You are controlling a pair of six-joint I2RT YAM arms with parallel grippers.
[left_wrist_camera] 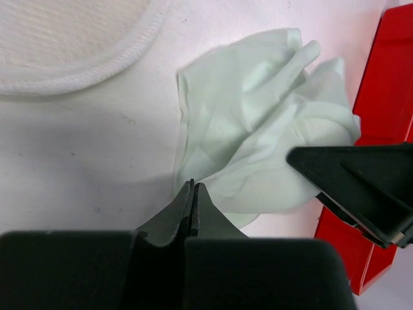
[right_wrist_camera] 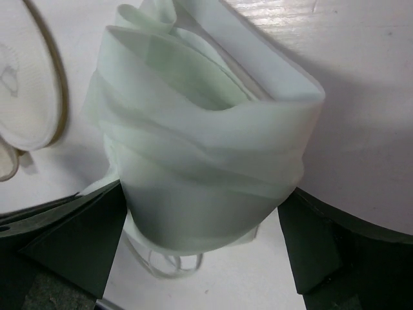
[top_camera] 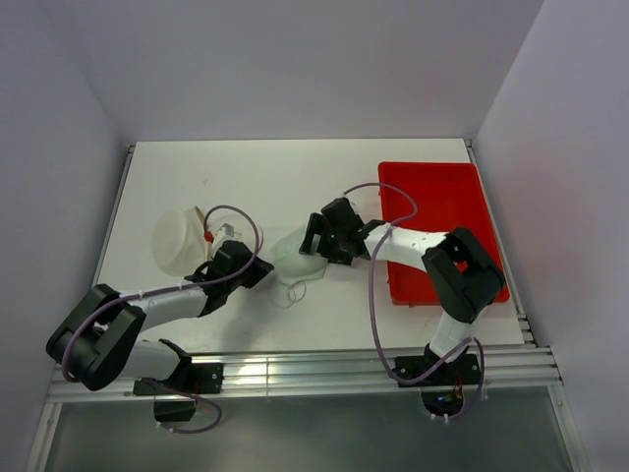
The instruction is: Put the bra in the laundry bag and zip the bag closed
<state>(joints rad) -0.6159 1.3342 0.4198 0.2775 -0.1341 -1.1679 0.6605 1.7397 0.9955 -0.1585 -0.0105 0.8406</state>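
Note:
The bra [top_camera: 298,258] is a bunched pale white fabric at the table's middle, with a thin strap loop trailing toward the near edge. The laundry bag [top_camera: 182,241] is a cream mesh dome to its left. My left gripper [top_camera: 259,270] is shut, and its tips [left_wrist_camera: 192,186] are at the left edge of the bra [left_wrist_camera: 258,116]. My right gripper [top_camera: 318,239] is open and straddles the bra [right_wrist_camera: 206,148], with one finger [right_wrist_camera: 77,239] on each side of the folded fabric. The bag's rim also shows in the left wrist view [left_wrist_camera: 71,39] and the right wrist view [right_wrist_camera: 26,84].
A red plastic tray [top_camera: 437,221] stands at the right of the table, just behind my right arm; its wall shows in the left wrist view [left_wrist_camera: 381,84]. A small red fitting [top_camera: 209,237] sits on my left gripper's cable.

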